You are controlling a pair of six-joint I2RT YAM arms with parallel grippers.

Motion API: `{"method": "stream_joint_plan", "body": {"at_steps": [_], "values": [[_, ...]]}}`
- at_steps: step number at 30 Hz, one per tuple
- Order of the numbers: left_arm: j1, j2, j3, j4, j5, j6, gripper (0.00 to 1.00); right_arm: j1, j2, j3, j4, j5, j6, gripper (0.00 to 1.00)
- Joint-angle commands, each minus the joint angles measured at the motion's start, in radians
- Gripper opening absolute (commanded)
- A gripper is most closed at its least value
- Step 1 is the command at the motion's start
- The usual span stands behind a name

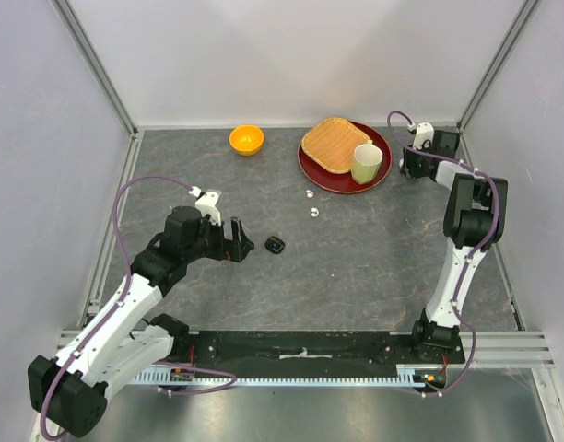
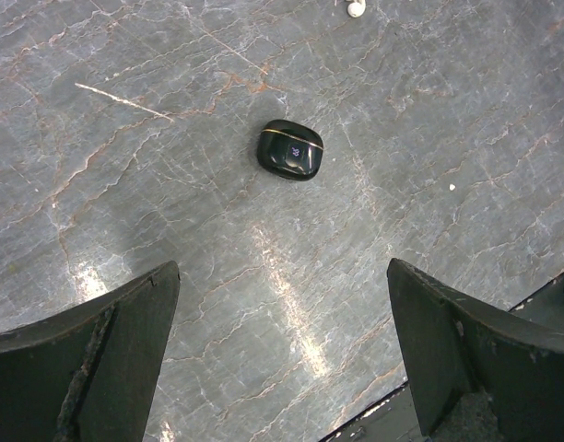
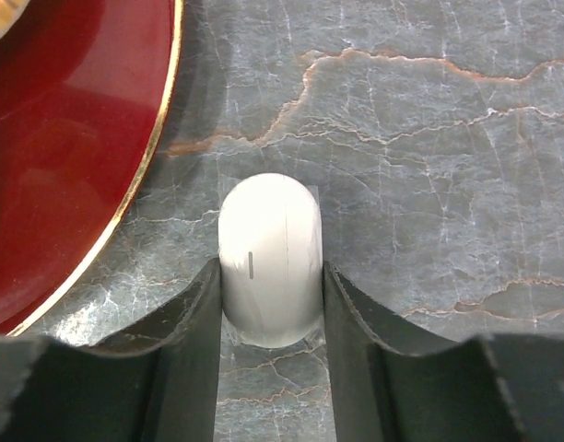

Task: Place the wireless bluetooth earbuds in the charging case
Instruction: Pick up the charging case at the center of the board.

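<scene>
Right wrist view shows the right gripper (image 3: 271,269) with its jaws drawn in on the white case (image 3: 269,249). Each finger lies flush against one long side of the case, which sits flat on the bench (image 3: 429,138). The case looks closed, with a short mark on its top. The red plate (image 3: 70,166) lies just beside the gripper on its left, its gold rim near the case but apart from it.

The step in hand appears to be taking hold of the white case. The next move probably calls for a firm, level lift clear of the plate rim, carrying the case toward the buds. The lid would then have to be opened before anything can go in.

The left gripper (image 2: 282,265) hangs over the bench with its jaws spread wide and nothing between them. The black case (image 2: 290,148), also closed, lies straight ahead of it, near but apart.

Two white earbuds (image 1: 314,212) lie loose on the bench beyond the black case from the left gripper, one showing at the top edge of its wrist view. From the right gripper they are well apart, on the other side of the plate. No black earbuds can be made out.
</scene>
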Motion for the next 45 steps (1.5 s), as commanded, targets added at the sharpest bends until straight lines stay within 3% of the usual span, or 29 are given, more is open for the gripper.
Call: {"method": "stream_joint_plan", "body": {"at_steps": [1,5,8,14,17,25,30,35,41,45], "values": [[0.004,-0.014,0.017,0.012,0.017,0.038,1.00,-0.008,-0.046,-0.030,-0.061,0.038,0.035,0.34],[0.005,-0.037,0.015,0.012,-0.002,0.029,1.00,-0.025,-0.135,-0.062,-0.055,0.049,0.124,0.09],[0.006,-0.066,0.014,0.020,-0.009,0.020,1.00,-0.037,-0.245,-0.117,-0.036,0.035,0.220,0.01],[0.009,-0.131,-0.009,0.057,-0.008,-0.014,1.00,-0.035,-0.555,-0.321,0.090,-0.123,0.456,0.00],[0.010,-0.143,-0.011,0.058,0.001,-0.020,1.00,-0.011,-0.715,-0.431,0.133,-0.216,0.491,0.00],[0.015,-0.165,-0.022,0.093,0.057,-0.017,1.00,0.242,-1.048,-0.577,0.114,-0.313,0.488,0.00],[0.016,-0.180,-0.029,0.123,0.086,-0.020,1.00,0.422,-1.152,-0.587,0.051,-0.339,0.462,0.00],[0.016,-0.203,-0.023,0.162,0.168,-0.149,1.00,0.567,-1.224,-0.628,-0.042,-0.345,0.382,0.00],[0.015,-0.140,0.000,0.282,0.345,-0.290,1.00,0.739,-1.290,-0.669,-0.156,-0.240,0.267,0.00],[0.004,-0.085,0.037,0.331,0.382,-0.321,1.00,0.817,-1.341,-0.706,-0.171,-0.164,0.210,0.00]]}}
